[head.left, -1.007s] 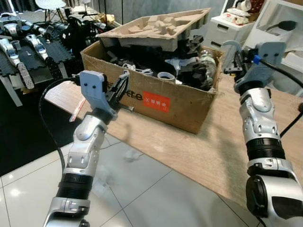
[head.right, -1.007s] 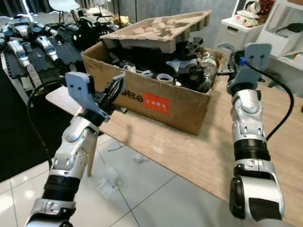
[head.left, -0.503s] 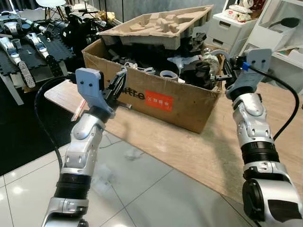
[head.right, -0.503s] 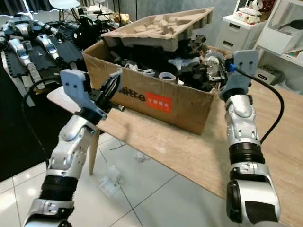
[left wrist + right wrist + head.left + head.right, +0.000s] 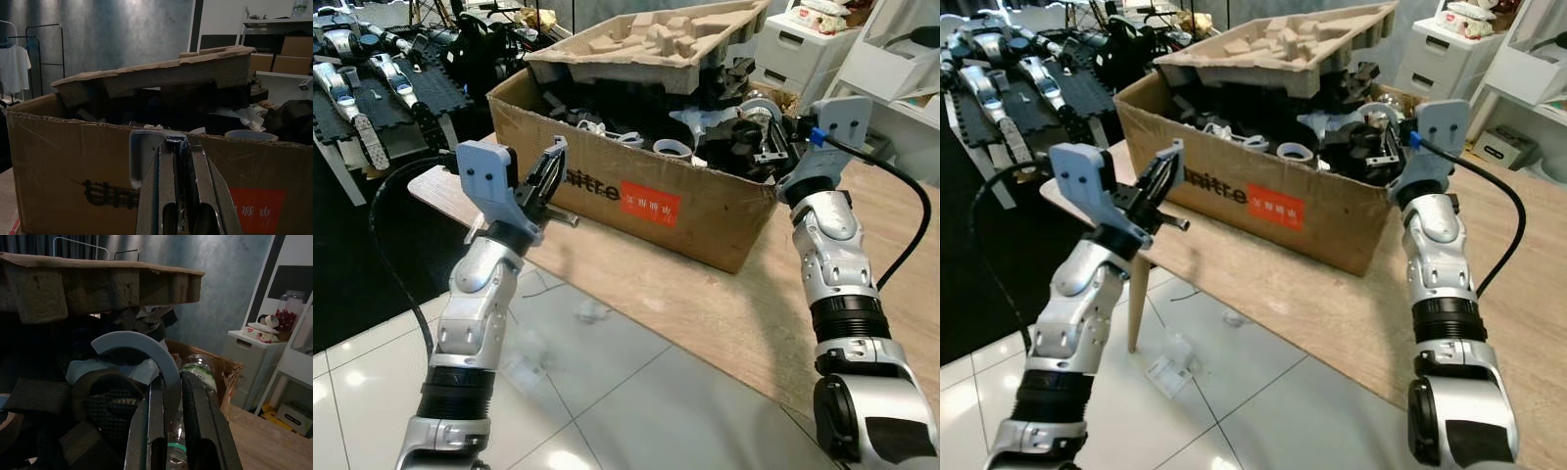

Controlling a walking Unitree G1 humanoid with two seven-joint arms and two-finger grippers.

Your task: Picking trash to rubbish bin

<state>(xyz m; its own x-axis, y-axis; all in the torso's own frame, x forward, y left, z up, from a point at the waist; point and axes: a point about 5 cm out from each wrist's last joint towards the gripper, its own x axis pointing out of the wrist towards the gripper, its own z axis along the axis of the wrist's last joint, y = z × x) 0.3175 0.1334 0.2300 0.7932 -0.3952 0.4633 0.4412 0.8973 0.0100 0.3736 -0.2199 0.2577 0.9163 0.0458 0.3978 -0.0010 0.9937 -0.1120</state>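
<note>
a large brown corrugated cardboard box [image 5: 646, 186] with a red label on its front sits on a light wooden table [image 5: 783, 294] and is heaped with dark scrap. a moulded beige pulp tray [image 5: 651, 44] lies tilted across the top of the heap, and a roll of tape [image 5: 675, 149] and a clear glass jar [image 5: 198, 369] rest among the black pieces beneath it.

the right gripper [image 5: 766, 145] is raised over the box's right end, above the rim. its two black fingers [image 5: 151, 416] are pressed nearly together on a pale grey curved plastic strip [image 5: 142, 350], which arches up from between them like a half ring and hangs over the dark scrap inside the box.

the left gripper [image 5: 551, 174] is held up in front of the box's long front wall, near its left corner and just short of the cardboard. its fingers [image 5: 168, 191] are closed tight on a small pale grey angular plastic piece [image 5: 144, 159] that sticks out to the side at their tips. a thin pale stick-like part [image 5: 563, 217] juts sideways from below this gripper toward the box.

on the white tiled floor [image 5: 1263, 392] below the table edge lie a crumpled clear plastic wrapper [image 5: 1167, 364] and a smaller scrap [image 5: 1232, 318]. black foam mats with robot parts [image 5: 372, 83] lie off to the left, and white drawers [image 5: 803, 44] stand behind the box.
</note>
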